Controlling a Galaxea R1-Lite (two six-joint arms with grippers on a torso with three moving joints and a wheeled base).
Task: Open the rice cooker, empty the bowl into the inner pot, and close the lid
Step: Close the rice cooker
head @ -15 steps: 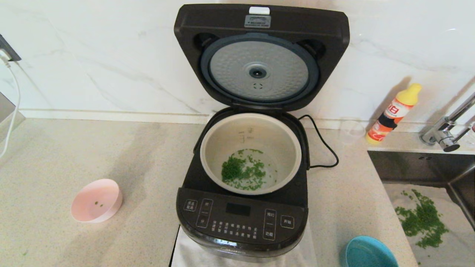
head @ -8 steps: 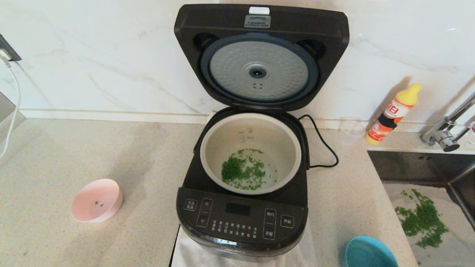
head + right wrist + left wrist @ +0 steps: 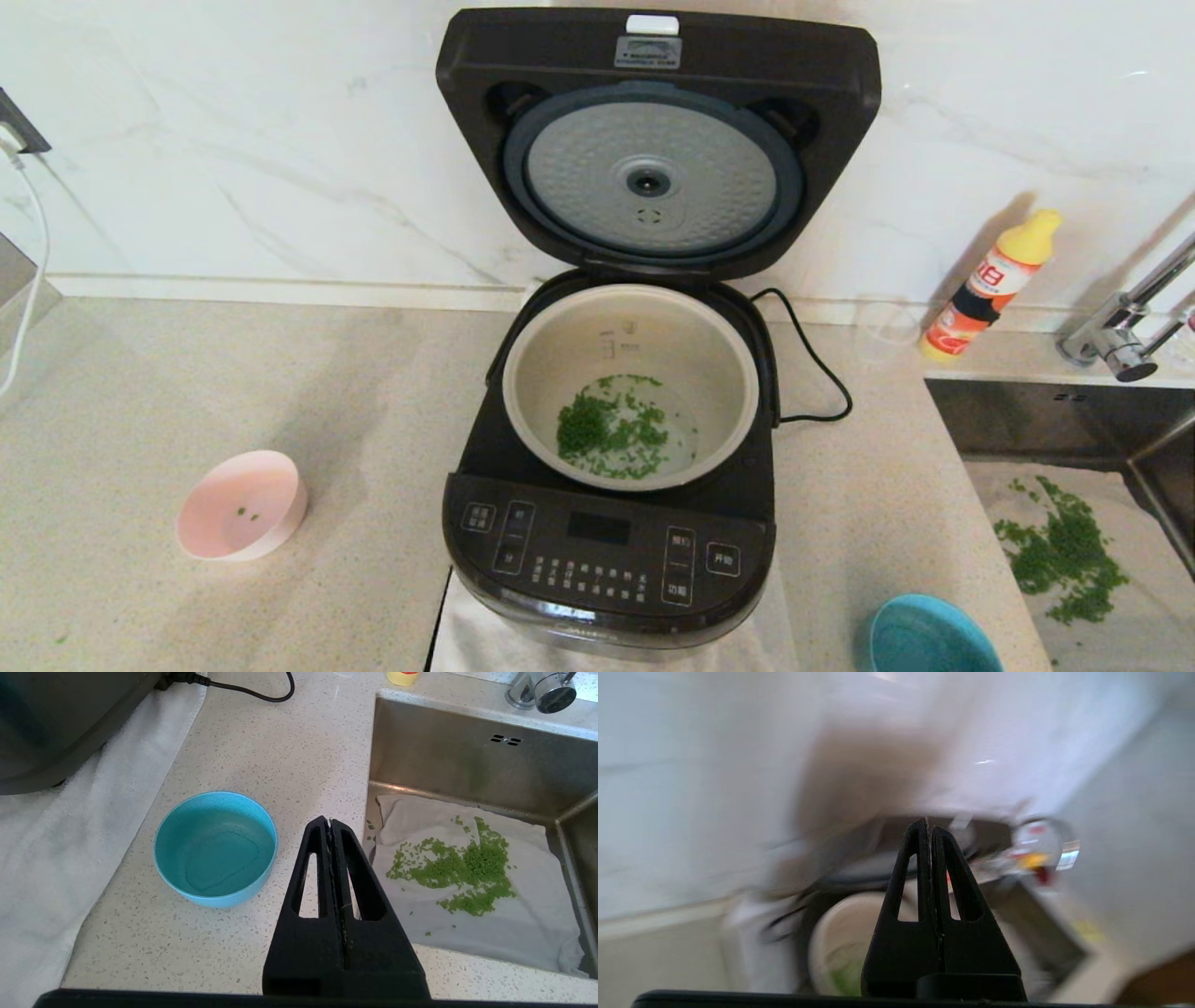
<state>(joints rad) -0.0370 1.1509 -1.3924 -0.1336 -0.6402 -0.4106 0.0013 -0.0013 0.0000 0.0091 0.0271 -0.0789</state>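
The black rice cooker (image 3: 607, 551) stands at the counter's middle with its lid (image 3: 653, 140) raised upright, silver plate facing me. The off-white inner pot (image 3: 631, 327) holds chopped green bits. A pink bowl (image 3: 243, 505) with a couple of green bits sits on the counter to the cooker's left. Neither gripper shows in the head view. My left gripper (image 3: 928, 826) is shut and empty, up in the air facing the pot (image 3: 840, 938). My right gripper (image 3: 330, 823) is shut and empty above the counter beside a blue bowl (image 3: 216, 847).
The blue bowl (image 3: 929, 635) sits at the front right. A sink (image 3: 1055, 420) on the right holds a cloth with green bits (image 3: 1064, 551). An orange bottle (image 3: 990, 285), a clear cup (image 3: 885, 329) and a tap (image 3: 1120, 341) stand behind. A white towel (image 3: 56, 835) lies under the cooker.
The scene in the head view is almost unchanged; the view shifted very slightly. Bowls, pot and lid stay where they were.
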